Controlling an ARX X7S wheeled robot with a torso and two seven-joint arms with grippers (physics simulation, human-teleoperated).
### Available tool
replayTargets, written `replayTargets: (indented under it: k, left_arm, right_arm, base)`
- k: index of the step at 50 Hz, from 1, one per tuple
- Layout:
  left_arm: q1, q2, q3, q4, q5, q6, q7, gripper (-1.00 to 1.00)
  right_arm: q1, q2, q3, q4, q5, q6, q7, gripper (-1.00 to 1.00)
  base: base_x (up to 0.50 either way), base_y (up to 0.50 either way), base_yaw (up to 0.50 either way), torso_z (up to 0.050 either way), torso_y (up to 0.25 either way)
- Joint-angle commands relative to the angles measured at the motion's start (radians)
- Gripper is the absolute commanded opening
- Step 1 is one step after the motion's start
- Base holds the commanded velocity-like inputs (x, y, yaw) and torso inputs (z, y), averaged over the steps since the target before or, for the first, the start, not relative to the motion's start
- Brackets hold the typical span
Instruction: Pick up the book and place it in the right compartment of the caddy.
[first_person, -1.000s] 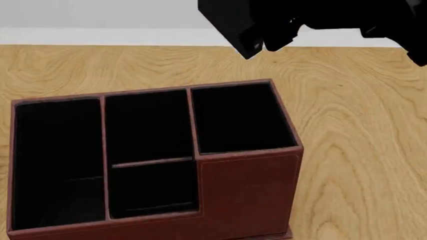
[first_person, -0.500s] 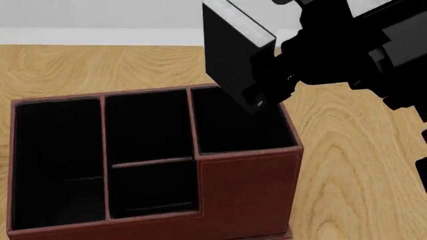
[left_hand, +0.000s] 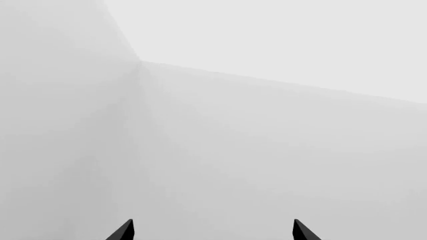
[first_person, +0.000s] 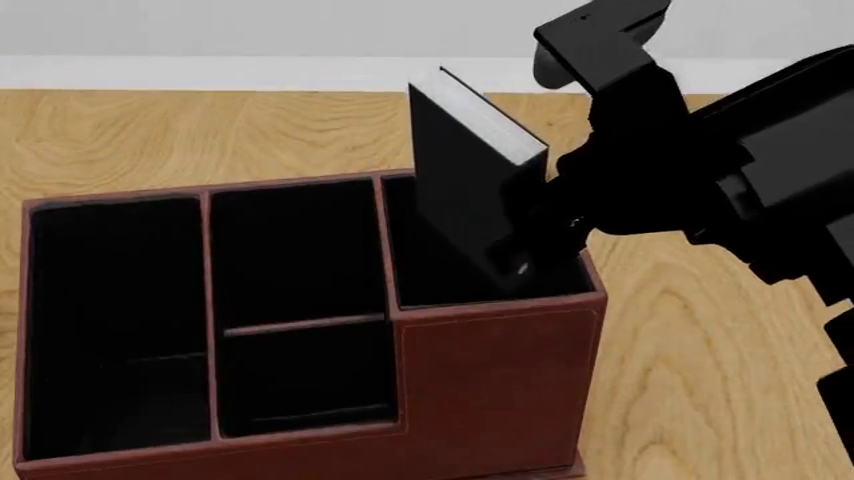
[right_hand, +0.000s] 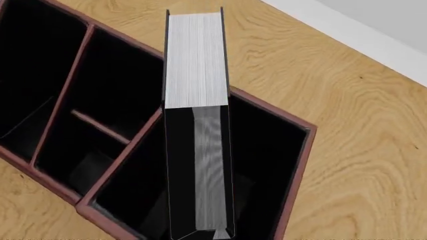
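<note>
The pick-up is judged done and the placing is partly done: the book (first_person: 467, 170) is held aloft, pinched at its lower end by the right gripper (first_person: 534, 250), with that end dipped into the mouth of the right compartment (first_person: 447, 260) of the caddy (first_person: 494, 390); the lowering and the release are left. In the right wrist view the book (right_hand: 196, 75) is seen edge-on, its white ribbed page block framed by thin black covers, askew over the square black-lined well (right_hand: 267, 150). The caddy is rendered as reddish-brown, leather-like, with stitched edges, a stepped front wall and a thin base lip, and it is set on a pale wood-grain table (first_person: 721, 330). The left gripper (left_hand: 212, 230) is shown with its fingertips spread apart before a blank grey wall, nothing being held.
</note>
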Motion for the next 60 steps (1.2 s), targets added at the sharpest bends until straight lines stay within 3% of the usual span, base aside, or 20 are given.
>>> replayTargets:
  k: [1,60]
  left_arm:
    - [-0.013,-0.015,0.005,0.004,-0.013,-0.007,-0.016,1.0]
    - [0.0,-0.058,-0.004,0.012,-0.04,-0.001,-0.048,1.0]
  right_arm:
    - [-0.02,-0.008,0.019,0.003,-0.027,-0.041,-0.005,-1.0]
    - [-0.108,-0.139,-0.032,0.297,-0.148,-0.308,-0.087,-1.0]
  base:
    - [0.0,0.0,0.0,0.0,0.0]
    - [0.0,0.0,0.0,0.0,0.001]
